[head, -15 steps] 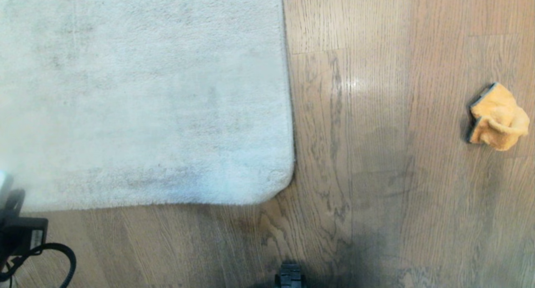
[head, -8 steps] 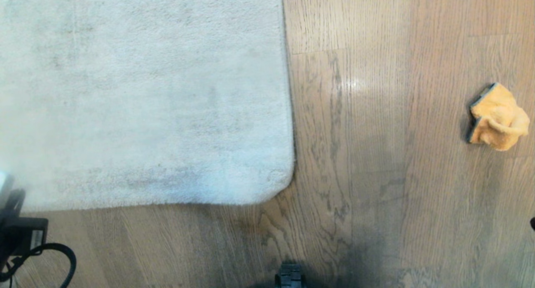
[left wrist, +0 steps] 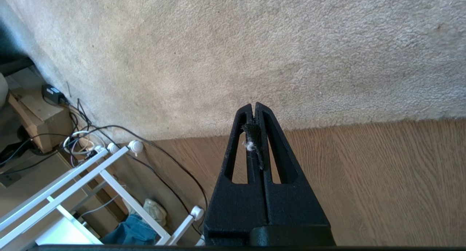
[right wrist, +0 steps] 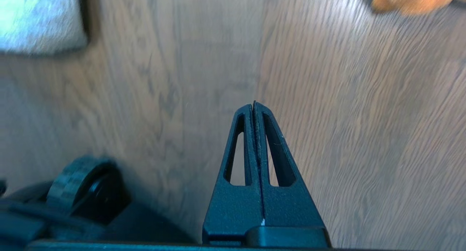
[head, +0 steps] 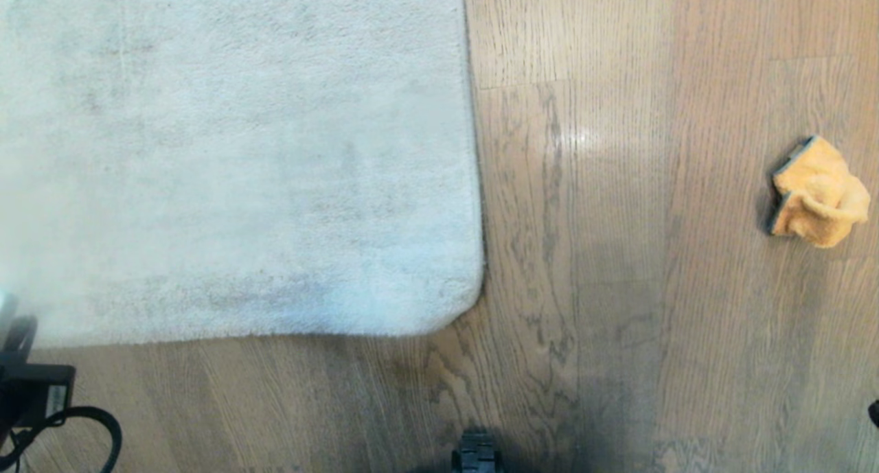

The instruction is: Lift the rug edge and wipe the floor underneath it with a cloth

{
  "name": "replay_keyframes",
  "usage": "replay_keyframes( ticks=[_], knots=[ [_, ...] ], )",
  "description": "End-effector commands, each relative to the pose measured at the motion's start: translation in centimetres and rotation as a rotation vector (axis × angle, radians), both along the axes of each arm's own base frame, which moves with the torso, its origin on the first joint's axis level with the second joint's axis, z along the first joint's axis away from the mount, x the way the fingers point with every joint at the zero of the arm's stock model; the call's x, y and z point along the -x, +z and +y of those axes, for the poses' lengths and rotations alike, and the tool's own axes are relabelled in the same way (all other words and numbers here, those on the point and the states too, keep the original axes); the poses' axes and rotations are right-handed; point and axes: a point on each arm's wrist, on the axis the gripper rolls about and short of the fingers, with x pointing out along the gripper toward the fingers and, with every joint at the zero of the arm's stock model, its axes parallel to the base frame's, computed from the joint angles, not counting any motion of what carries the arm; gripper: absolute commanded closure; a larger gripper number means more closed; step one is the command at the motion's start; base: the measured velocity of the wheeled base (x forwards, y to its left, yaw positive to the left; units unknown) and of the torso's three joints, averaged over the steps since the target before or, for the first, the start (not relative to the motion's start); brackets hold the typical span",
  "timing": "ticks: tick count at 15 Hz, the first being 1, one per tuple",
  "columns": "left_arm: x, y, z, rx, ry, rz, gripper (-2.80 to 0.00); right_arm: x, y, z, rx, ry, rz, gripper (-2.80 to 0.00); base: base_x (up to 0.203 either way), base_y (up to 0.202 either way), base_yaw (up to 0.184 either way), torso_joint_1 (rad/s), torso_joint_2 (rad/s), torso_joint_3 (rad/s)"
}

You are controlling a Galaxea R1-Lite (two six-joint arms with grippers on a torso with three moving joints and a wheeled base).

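Orange cloth [head: 818, 193] lies well right of the rug edge [head: 481, 205], and with my right hand [right wrist: 255, 106] and left hand [left wrist: 254, 107] both pressed together, I risk nudging it away instead of grasping.

The head view looks straight down on the floor [head: 618, 253], rug [head: 240, 157] toward ten o'clock. Both wrist views look along closed fingers; the right, somewhat blurred, shares the rug corner [right wrist: 40, 21].
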Motion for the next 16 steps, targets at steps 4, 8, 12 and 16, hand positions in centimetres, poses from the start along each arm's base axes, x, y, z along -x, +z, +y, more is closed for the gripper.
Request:
replay_keyframes(
  ticks=[4,8,12,16],
  knots=[
    [0.1,-0.1,0.0,-0.002,0.001,-0.001,0.0,2.4,-1.9,-0.1,0.003,-0.051,0.006,0.0,0.0,0.0,0.0,0.0,0.0,0.0],
    [0.2,-0.6,0.0,-0.004,-0.004,0.02,0.0,4.4,-4.0,-0.2,-0.003,-0.095,0.055,0.0,0.0,0.0,0.0,0.0,0.0,0.0],
    [0.4,-0.9,0.0,-0.004,-0.002,0.031,0.0,5.2,-4.9,-0.3,-0.003,-0.144,0.026,0.0,0.0,0.0,0.0,0.0,0.0,0.0],
    [0.8,-1.3,0.1,0.0,-0.002,0.028,0.0,5.2,-4.9,-0.3,-0.006,-0.144,0.027,0.0,0.0,0.0,0.0,0.0,0.0,0.0]
  ],
)
